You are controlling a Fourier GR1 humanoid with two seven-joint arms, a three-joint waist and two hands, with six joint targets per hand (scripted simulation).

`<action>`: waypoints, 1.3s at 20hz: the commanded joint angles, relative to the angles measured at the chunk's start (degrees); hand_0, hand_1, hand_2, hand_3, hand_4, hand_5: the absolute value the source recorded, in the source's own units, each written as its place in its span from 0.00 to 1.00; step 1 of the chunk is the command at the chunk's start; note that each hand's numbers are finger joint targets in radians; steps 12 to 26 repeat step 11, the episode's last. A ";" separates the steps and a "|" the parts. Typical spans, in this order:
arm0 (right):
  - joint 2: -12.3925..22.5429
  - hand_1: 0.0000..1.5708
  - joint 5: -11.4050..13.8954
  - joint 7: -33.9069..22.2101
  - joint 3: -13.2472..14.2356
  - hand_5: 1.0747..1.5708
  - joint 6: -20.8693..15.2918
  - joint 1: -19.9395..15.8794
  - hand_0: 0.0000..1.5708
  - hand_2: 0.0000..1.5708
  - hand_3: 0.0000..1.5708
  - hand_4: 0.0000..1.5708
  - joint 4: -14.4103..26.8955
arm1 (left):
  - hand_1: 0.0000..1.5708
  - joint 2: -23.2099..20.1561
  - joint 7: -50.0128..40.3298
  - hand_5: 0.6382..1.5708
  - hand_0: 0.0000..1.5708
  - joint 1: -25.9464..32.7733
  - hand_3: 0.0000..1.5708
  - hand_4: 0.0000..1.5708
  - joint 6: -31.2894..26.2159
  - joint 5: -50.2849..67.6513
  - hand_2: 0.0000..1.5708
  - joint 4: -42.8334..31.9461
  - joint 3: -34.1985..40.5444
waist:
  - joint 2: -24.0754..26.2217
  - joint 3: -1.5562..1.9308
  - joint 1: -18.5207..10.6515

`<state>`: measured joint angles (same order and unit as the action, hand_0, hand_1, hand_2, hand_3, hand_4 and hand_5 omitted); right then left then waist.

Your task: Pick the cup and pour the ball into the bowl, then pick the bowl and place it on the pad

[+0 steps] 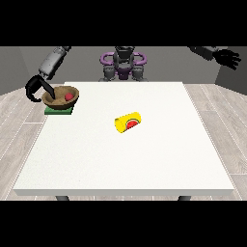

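Over at the far corner of the white table (125, 159), at the view's left, the brown bowl (60, 96) sits on the green pad (58, 110), and the red ball (69, 97) rests inside it, toward the side nearer the table's middle. The hand at the view's left (36, 90) is right at the bowl: a dark finger reaches over the rim on the outer side while the rest of the hand curves round outside the bowl's wall, so it looks curled on the rim. The grey forearm (52, 61) slopes down to it from the top of the view.

Out in the middle of the table lies the yellow cup (128, 121), tipped on its side, the red print on its curved wall turned toward the camera. It is well apart from the bowl and pad, with bare tabletop between them and all around it.

The hand at the view's right (228, 58) hangs high, out past the table's edge, its fingers spread and holding nothing. The robot's torso (123, 62) stands behind the far edge of the table, with purple rings at its shoulders. A wood-plank floor (223, 125) surrounds the table on both sides.
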<state>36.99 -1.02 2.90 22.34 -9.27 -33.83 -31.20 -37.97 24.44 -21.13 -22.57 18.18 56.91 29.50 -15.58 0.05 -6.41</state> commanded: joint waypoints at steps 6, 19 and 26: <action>1.31 0.00 1.94 -5.51 -2.27 0.57 2.32 -2.34 0.00 0.00 0.00 0.00 4.55 | 0.00 8.39 -11.21 0.99 0.00 -0.31 0.00 0.57 4.04 -1.87 0.00 11.79 -9.71 | 11.31 0.16 -1.03; -3.64 0.00 0.15 -8.84 -5.23 0.72 9.00 -6.17 0.00 0.00 0.00 0.30 -3.14 | 0.00 11.10 -11.27 0.99 0.00 4.05 0.00 0.57 7.92 -5.01 0.00 3.76 -10.00 | 21.90 -0.19 4.95; -3.64 0.00 0.15 -8.84 -5.23 0.72 9.00 -6.17 0.00 0.00 0.00 0.30 -3.14 | 0.00 11.10 -11.27 0.99 0.00 4.05 0.00 0.57 7.92 -5.01 0.00 3.76 -10.00 | 21.90 -0.19 4.95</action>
